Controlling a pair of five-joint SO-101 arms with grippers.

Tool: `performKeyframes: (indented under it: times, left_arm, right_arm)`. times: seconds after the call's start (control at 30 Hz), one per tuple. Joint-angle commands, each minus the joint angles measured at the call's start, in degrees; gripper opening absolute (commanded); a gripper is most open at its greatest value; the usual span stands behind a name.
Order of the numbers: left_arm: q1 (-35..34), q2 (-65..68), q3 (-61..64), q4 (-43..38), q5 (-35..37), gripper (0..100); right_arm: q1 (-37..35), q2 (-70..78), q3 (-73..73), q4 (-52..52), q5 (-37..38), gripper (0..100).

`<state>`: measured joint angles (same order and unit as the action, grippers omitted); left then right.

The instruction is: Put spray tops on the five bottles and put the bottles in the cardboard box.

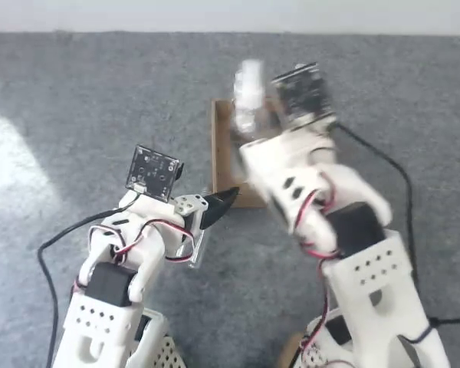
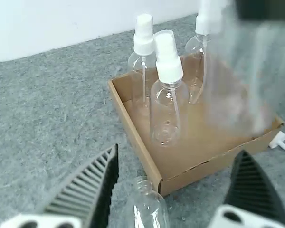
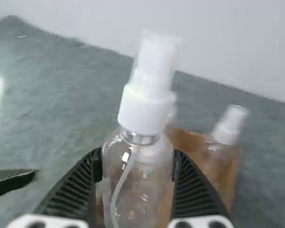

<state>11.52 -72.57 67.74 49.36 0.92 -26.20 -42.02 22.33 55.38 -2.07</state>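
Observation:
The cardboard box (image 2: 137,137) holds three clear bottles with white spray tops: a near one (image 2: 168,95), one behind it (image 2: 143,52) and one further back (image 2: 201,42). My right gripper (image 3: 137,164) is shut on another topped bottle (image 3: 141,142), held upright above the box (image 1: 217,138); in the high view this bottle (image 1: 249,88) is blurred. My left gripper (image 2: 178,156) stands open just in front of the box's near corner. A bottle without a top (image 2: 147,211) lies on the carpet between its fingers. The same gripper (image 1: 215,218) sits by the box's near-left corner.
Grey carpet (image 1: 100,100) covers the whole surface, with open floor left of and beyond the box. The right arm (image 1: 322,199) hangs over the box's right side. Cables (image 1: 50,261) trail by both arm bases. A white wall lies behind.

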Motion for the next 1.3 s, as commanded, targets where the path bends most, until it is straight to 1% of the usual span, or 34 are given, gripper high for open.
performKeyframes:
  times: [0.0, 0.1, 0.17, 0.23, 0.4, 0.53, 0.67, 0.8, 0.93, 1.27]
  left_arm:
    - [-0.26, 0.18, -0.4, -1.58, -0.79, 35]
    - [-0.35, 0.18, -0.4, -1.76, -0.79, 31]
    - [-0.62, 0.18, -0.4, -1.76, -0.97, 27]
    - [-2.29, 0.18, -0.4, -2.37, -0.79, 23]
    - [-7.38, 0.18, 2.07, -9.23, -0.62, 15]
    - [-7.56, 0.18, 2.77, -10.46, -0.62, 11]
    - [-7.56, 0.18, 2.77, -10.46, -0.62, 10]
    - [-7.56, 0.18, 2.95, -10.55, -0.62, 10]
    - [-7.65, 0.18, 2.95, -10.55, -0.62, 10]
    - [-7.65, 0.18, 2.95, -10.55, -0.62, 10]
  right_arm:
    - [11.21, -2.68, 0.18, -0.31, 5.54, 0.6]
    - [13.93, -2.77, 6.68, -6.46, 5.63, 0.6]
    - [14.29, -2.77, 13.63, -13.32, 5.63, 0.6]
    - [14.46, -2.77, 20.22, -21.05, 5.71, 0.6]
    - [14.2, -2.15, 32.18, -41.27, 5.71, 0.6]
    - [14.2, -2.07, 37.63, -52.26, 5.71, 0.6]
    - [14.29, 0.04, 39.82, -58.68, 5.71, 0.6]
    - [14.64, 8.31, 38.51, -65.27, 5.98, 0.6]
    - [15.16, 15.52, 36.66, -68.26, 5.8, 0.6]
    - [15.25, 25.63, 36.4, -80.31, 5.8, 0.6]
